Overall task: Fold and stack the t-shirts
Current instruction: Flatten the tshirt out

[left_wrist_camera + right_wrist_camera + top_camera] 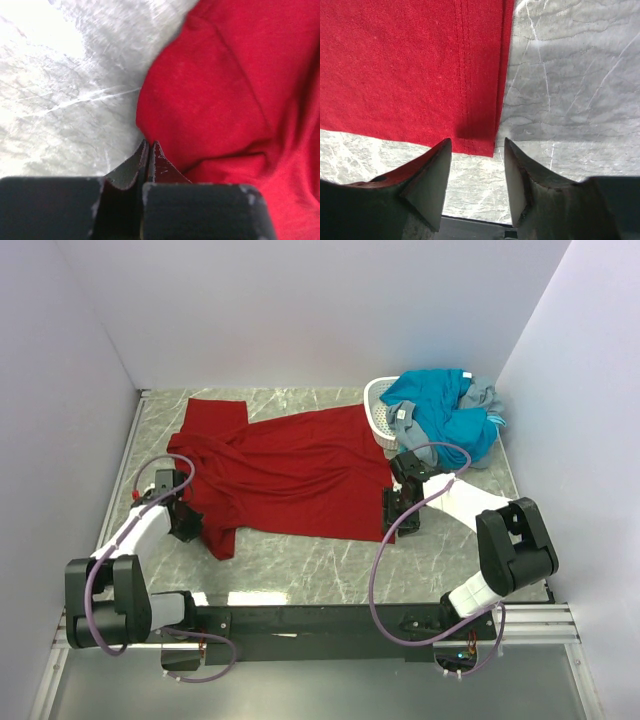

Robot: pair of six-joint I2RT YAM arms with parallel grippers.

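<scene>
Pinching red t-shirt (300, 470), left hand (148, 145); right hand (477, 141) spread (at hem).

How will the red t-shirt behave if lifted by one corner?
The red t-shirt would probably sag and drape, as it lies in soft wrinkles. It looks thin at the hem, so likely light. Pushed, it may bunch rather than slide.

Room to pass over bare surface (300, 570) along the near edge and far left corner. Blocked mid-way by the red shirt (290, 470), at far right by basket (380, 415) and shirt pile (445, 410); hemmed in by walls (300, 310).
</scene>
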